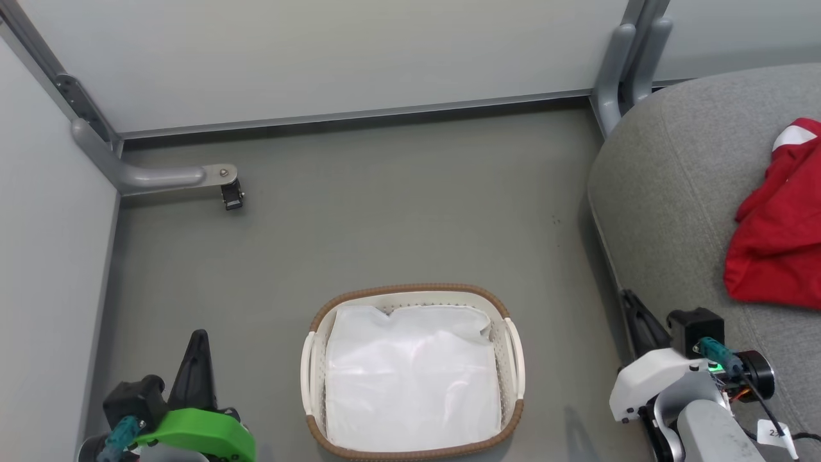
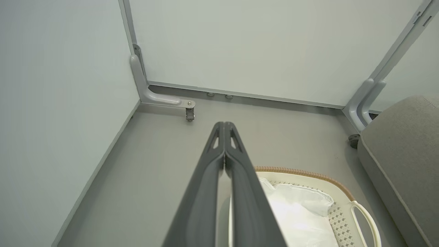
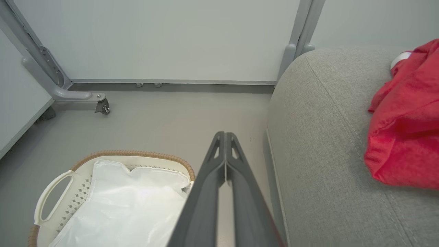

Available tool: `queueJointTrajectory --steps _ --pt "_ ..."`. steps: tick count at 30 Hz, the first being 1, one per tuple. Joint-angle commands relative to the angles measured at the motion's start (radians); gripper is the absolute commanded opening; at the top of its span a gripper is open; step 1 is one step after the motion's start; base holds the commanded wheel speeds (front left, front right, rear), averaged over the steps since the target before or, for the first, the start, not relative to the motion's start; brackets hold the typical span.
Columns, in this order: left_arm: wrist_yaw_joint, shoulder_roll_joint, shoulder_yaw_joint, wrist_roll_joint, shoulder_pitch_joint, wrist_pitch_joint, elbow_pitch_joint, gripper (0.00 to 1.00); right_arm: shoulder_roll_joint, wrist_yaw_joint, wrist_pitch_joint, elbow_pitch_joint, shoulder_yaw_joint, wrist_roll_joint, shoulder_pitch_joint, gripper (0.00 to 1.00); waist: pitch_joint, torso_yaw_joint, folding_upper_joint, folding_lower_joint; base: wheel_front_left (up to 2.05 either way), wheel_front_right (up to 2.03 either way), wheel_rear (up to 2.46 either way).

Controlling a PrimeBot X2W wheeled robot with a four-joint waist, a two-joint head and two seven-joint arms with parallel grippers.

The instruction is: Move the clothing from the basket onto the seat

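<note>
At the bottom corners of the head view, the left hand (image 1: 195, 359) and right hand (image 1: 640, 324) rest with fingers pinched together, holding nothing, probably because no work remains. Between them, the basket (image 1: 410, 290) contains just its white liner (image 1: 410, 378). At the right edge, the clothing (image 1: 776, 244) lies heaped on the seat (image 1: 667, 192).
</note>
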Motion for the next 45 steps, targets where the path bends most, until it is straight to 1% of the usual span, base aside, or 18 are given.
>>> queueJointTrajectory --steps 1,11,24,45 --pt "0.0 0.002 0.005 -0.049 -0.005 0.011 -0.019 0.0 -0.003 0.0 0.015 -0.017 -0.012 0.055 -0.016 0.0 -0.002 0.0 0.0 0.0001 0.0 0.0 0.0" --pt "-0.001 0.003 0.016 -0.234 -0.011 0.06 -0.037 0.0 -0.005 0.0 0.058 -0.063 -0.019 0.268 0.009 0.0 -0.011 -0.001 0.0 0.0001 0.0 0.0 0.0" --pt "-0.001 0.004 0.028 -0.441 -0.019 0.115 -0.058 0.0 -0.007 0.0 0.11 -0.109 -0.031 0.503 0.033 0.0 -0.023 -0.002 0.0 0.0001 0.0 0.0 0.0" --pt "-0.002 0.007 0.045 -0.715 -0.03 0.19 -0.084 0.0 -0.01 -0.001 0.183 -0.166 -0.052 0.814 0.06 0.0 -0.042 -0.004 0.0 0.0001 0.0 0.0 0.0"
